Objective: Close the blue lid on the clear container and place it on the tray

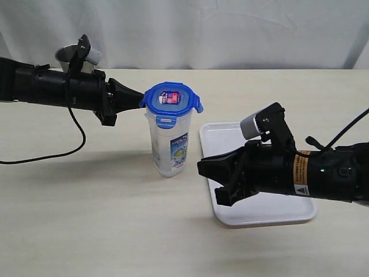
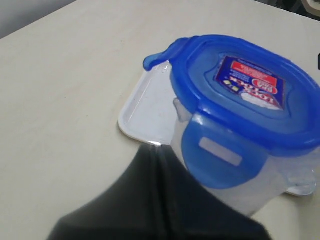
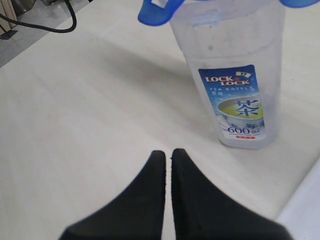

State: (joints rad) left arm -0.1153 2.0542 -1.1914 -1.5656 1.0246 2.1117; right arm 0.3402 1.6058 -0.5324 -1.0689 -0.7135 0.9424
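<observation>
Two of the lid's flaps flare out unlatched, while the one facing the exterior camera is folded down. The lid sits on the container, which stands upright on the tabletop just beside the tray, not on it.

Tall, narrow and apparently empty, the container is probably light and would likely tip under a sideways push near the top. Its clear walls look stiff but smooth. A hold would sit best around the body at the height of the label, below the flaps, and any pressing on the flaps should go downward.

The left fingers are closed on nothing, with their tip at the lid's edge. The right fingers are also closed and empty. They sit well above the tabletop at the tray's left side, pointing at the container.

The tabletop is pale, matte and flat. A steel cup stands behind the left arm, and a white curtain hangs behind.
</observation>
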